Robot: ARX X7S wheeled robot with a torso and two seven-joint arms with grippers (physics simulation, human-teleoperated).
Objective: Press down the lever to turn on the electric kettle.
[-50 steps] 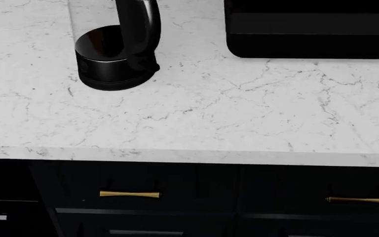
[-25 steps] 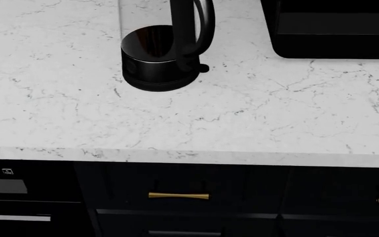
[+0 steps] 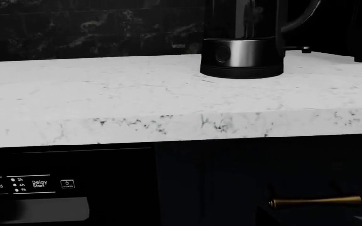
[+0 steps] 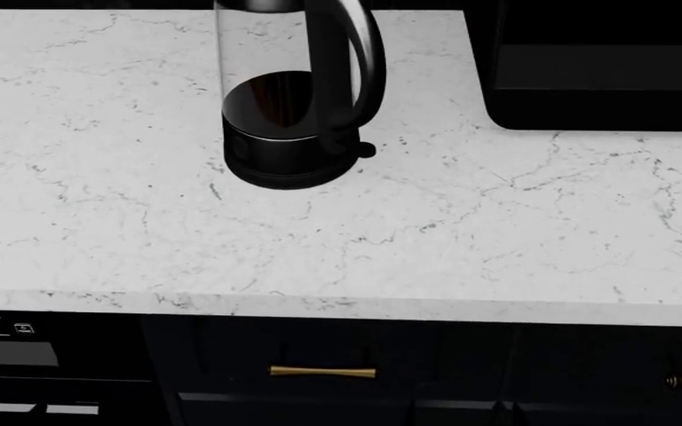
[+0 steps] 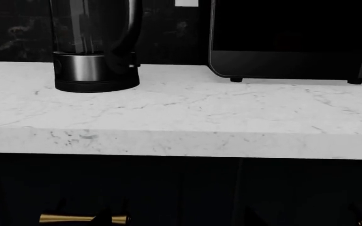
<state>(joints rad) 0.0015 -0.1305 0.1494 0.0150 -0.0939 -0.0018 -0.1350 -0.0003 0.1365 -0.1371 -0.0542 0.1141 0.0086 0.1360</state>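
Observation:
The electric kettle (image 4: 296, 106) stands upright on the white marble counter (image 4: 460, 231), with a clear glass body, black base and curved black handle. Its lever (image 4: 366, 149) is a small black tab jutting from the base below the handle's foot. The kettle also shows in the left wrist view (image 3: 242, 52), with the lever (image 3: 304, 48) just visible beside it, and in the right wrist view (image 5: 94, 56). Neither gripper shows in the head view. Both wrist cameras sit just above counter height in front of the dark cabinets, and the jaws are lost against the black fronts.
A black boxy oven (image 4: 607, 67) stands on the counter to the kettle's right and shows in the right wrist view (image 5: 294, 37). Below the counter edge are dark drawers with brass handles (image 4: 323, 371) and a dishwasher panel (image 4: 3, 328) at the left.
The head view has shifted: the kettle moved rightward in the picture, then slightly down, and more of its glass body shows. The dishwasher panel has come into view. The kettle itself has not moved on the counter.

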